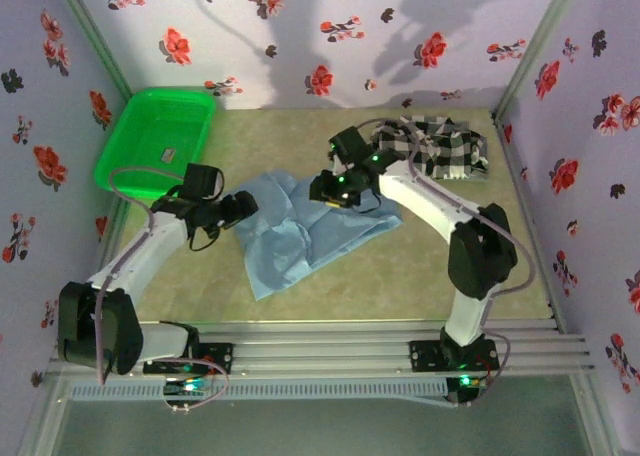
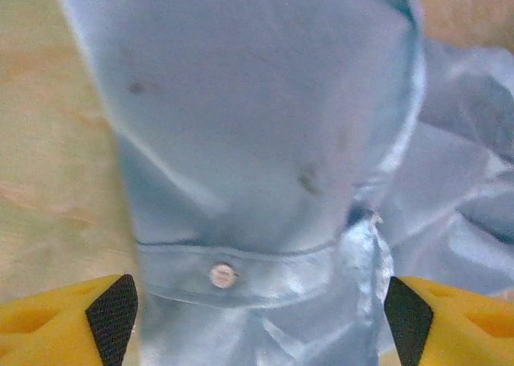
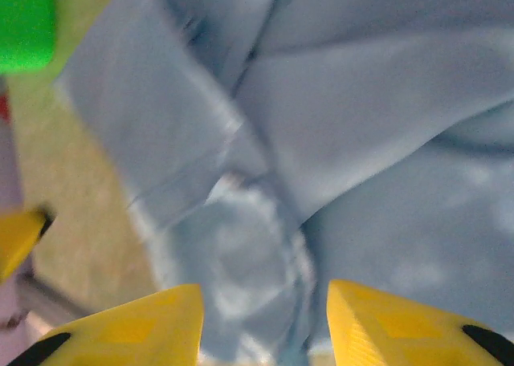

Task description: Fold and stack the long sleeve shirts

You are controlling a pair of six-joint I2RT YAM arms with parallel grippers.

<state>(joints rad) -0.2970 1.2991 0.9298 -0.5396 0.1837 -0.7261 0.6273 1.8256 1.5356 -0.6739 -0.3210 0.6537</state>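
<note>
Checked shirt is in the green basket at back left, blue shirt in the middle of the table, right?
No. The top external view shows the checked shirt on the table at back right, outside the green basket. The blue shirt is in the middle, as you said.

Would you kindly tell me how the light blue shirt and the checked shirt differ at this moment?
The light blue shirt is plain; the checked shirt is black-and-white. The light blue shirt lies spread and rumpled mid-table; the checked shirt sits bunched compactly at the far right corner. Both are cloth resting on the table.
</note>
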